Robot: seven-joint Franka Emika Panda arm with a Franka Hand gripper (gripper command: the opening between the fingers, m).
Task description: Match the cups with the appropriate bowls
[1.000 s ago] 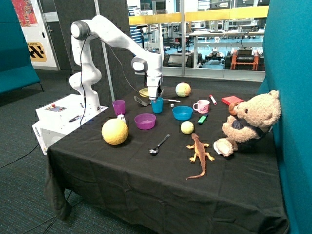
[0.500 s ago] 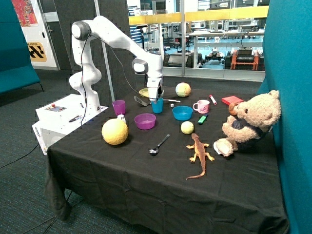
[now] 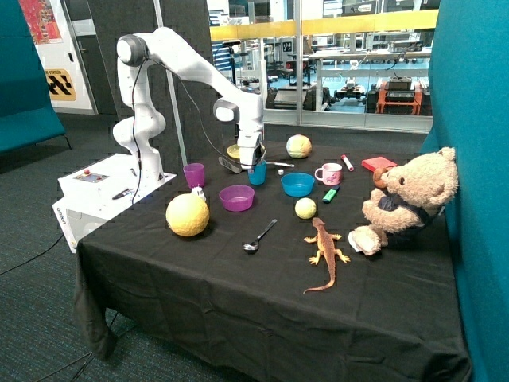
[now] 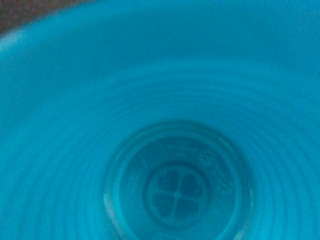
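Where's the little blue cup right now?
In the outside view the teal-blue cup stands toward the table's far side, under the robot's pincer, between the purple cup and the blue bowl, just behind the purple bowl.

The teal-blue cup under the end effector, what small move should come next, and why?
Probably lift the teal-blue cup and carry it toward the blue bowl. The end effector sits right at the cup's rim, and the wrist view looks straight down into the cup. The cup is still beside the blue bowl, not in it. Whether the grasp is closed cannot be seen, so confirm that first.
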